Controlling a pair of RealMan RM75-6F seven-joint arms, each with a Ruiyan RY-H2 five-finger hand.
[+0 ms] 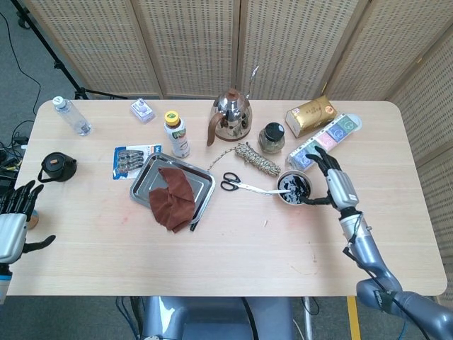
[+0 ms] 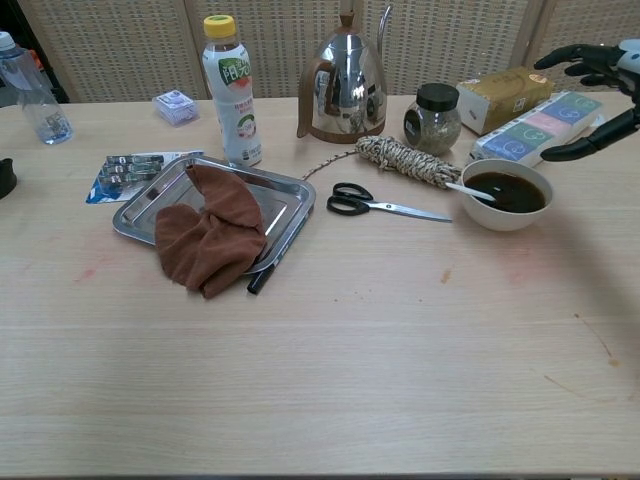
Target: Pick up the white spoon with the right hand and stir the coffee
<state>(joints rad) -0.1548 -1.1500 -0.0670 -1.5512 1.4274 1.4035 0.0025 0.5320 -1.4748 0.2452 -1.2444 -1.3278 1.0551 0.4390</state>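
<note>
A white bowl of dark coffee stands right of the table's middle. The white spoon leans in it, handle over the left rim, with no hand on it. My right hand hovers just right of the bowl, fingers spread and holding nothing. My left hand hangs off the table's left edge in the head view, fingers apart and empty.
Scissors and a coil of rope lie left of the bowl. A glass jar, a kettle, a gold box and a coloured packet stand behind it. A metal tray with a brown cloth sits further left.
</note>
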